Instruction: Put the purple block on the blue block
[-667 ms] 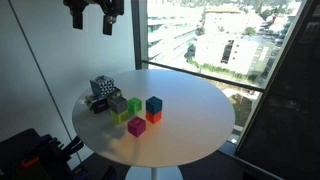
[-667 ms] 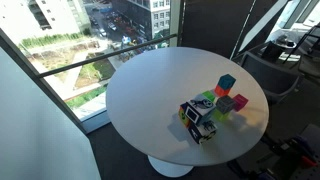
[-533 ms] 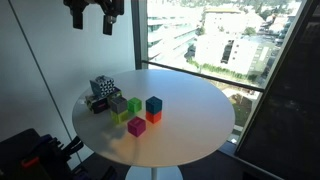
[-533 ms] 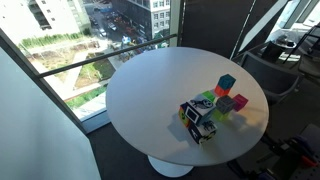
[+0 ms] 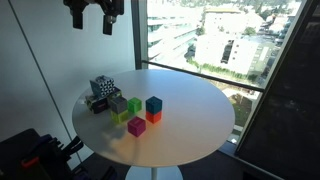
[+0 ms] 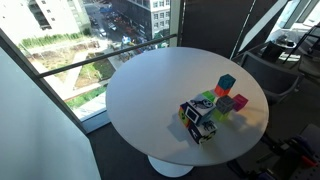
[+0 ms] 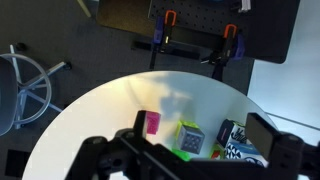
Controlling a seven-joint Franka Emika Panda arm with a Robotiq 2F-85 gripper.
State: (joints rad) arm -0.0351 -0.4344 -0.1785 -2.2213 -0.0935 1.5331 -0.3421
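Note:
One block (image 5: 118, 102) is a dull greyish cube resting on a yellow-green cube (image 5: 123, 117), next to the patterned cube. It also shows in the wrist view (image 7: 189, 134) and the other exterior view (image 6: 226, 104). The blue block (image 5: 153, 103) is teal and sits on top of an orange-red cube (image 5: 153, 117); it shows in both exterior views (image 6: 228, 81). I cannot see it in the wrist view. My gripper (image 5: 92, 12) hangs high above the table's far side, open and empty; the wrist view (image 7: 201, 127) shows its fingers wide apart.
A black-and-white patterned cube (image 5: 100, 90) stands at the table's edge. A magenta cube (image 5: 136, 126) and a green cube (image 5: 134, 104) sit close by. The round white table (image 5: 190, 120) stands beside a glass window wall. A chair (image 7: 25, 90) stands nearby.

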